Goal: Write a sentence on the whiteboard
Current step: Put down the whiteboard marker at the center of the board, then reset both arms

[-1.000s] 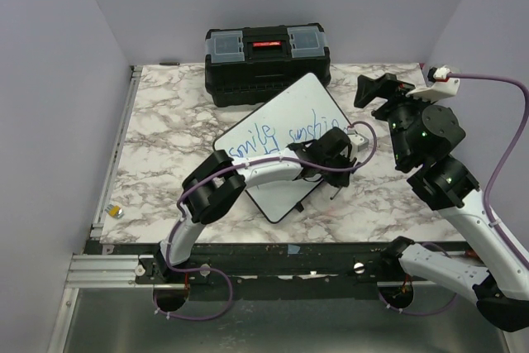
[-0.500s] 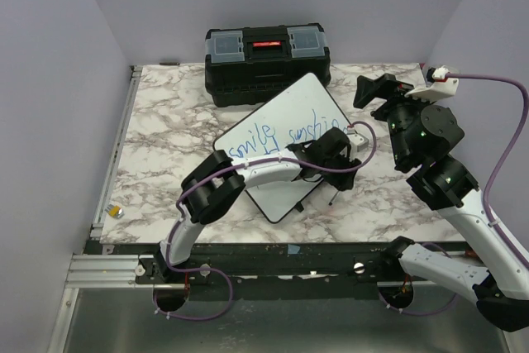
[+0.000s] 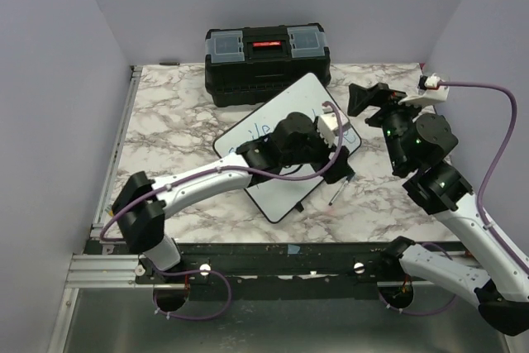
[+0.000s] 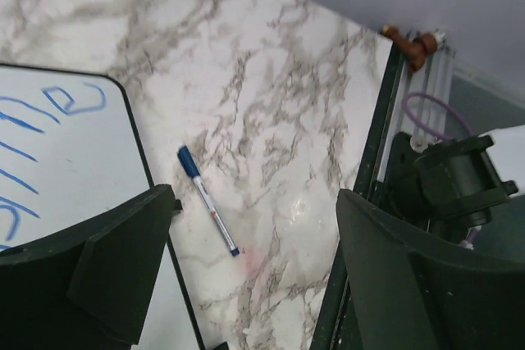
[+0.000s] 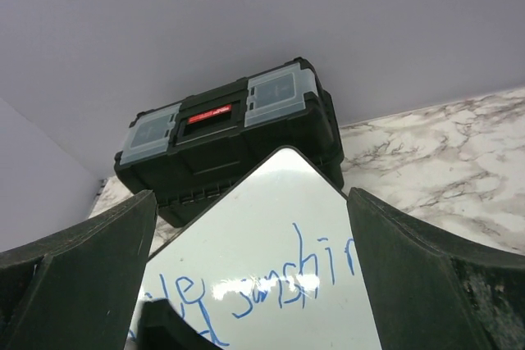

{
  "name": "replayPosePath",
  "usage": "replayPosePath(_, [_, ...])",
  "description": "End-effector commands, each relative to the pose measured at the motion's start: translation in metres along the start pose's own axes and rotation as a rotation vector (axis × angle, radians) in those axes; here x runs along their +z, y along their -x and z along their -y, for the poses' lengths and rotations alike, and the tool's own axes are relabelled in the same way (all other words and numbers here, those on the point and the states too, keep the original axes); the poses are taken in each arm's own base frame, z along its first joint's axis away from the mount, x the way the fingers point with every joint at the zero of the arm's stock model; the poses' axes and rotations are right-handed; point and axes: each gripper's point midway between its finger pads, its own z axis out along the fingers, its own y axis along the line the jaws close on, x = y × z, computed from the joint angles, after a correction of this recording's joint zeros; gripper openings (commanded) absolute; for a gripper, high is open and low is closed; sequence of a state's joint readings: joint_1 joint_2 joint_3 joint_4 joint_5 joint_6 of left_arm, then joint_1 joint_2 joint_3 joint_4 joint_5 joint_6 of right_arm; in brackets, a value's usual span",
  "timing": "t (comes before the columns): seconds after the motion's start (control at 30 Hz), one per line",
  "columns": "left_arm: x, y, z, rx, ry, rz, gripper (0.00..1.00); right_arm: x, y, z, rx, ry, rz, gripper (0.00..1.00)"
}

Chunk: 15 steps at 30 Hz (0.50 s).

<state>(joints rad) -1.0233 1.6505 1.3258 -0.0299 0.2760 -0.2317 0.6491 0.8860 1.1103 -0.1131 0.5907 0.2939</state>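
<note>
The whiteboard [image 3: 291,95] lies tilted at the table's middle, and my left arm covers much of it. The sentence [image 5: 275,284] shows in blue as "sunshin" and part of another word. A few blue strokes [image 4: 49,112] also appear in the left wrist view on the whiteboard [image 4: 74,161]. A blue-capped marker [image 3: 337,195] lies loose on the marble just right of the board; the marker [image 4: 209,211] lies roughly along the board's edge. My left gripper [image 3: 335,163] hangs open above it, nothing between the fingers. My right gripper [image 3: 364,98] stands open beyond the board's right corner, facing the whiteboard [image 5: 246,235].
A black toolbox [image 3: 266,59] with a red latch stands at the back, touching the board's far corner; the toolbox [image 5: 230,133] shows in the right wrist view's background. Purple walls close in three sides. The table's black front rail [image 4: 361,227] runs close to the marker.
My left gripper has opened and let go of the marker, which now lies on the table. The left arm has stretched out and risen over the board. The right gripper shifted slightly left.
</note>
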Motion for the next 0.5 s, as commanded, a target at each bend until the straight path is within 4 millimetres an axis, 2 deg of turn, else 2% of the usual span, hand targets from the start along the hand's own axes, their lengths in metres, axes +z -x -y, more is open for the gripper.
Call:
replayPosePath(0.0, [-0.039, 0.043, -0.015, 0.069, 0.083, 0.150, 0.84, -0.007, 0.013, -0.015, 0.068, 0.096, 0.059, 1.00])
replayPosePath(0.27, [-0.111, 0.077, -0.051, 0.078, 0.225, 0.271, 0.87, -0.011, 0.016, -0.024, 0.172, 0.151, 0.094, 1.00])
replayPosePath(0.47, [-0.168, 0.091, -0.078, 0.067, 0.348, 0.346, 0.97, -0.010, -0.009, -0.029, 0.221, 0.174, 0.029, 1.00])
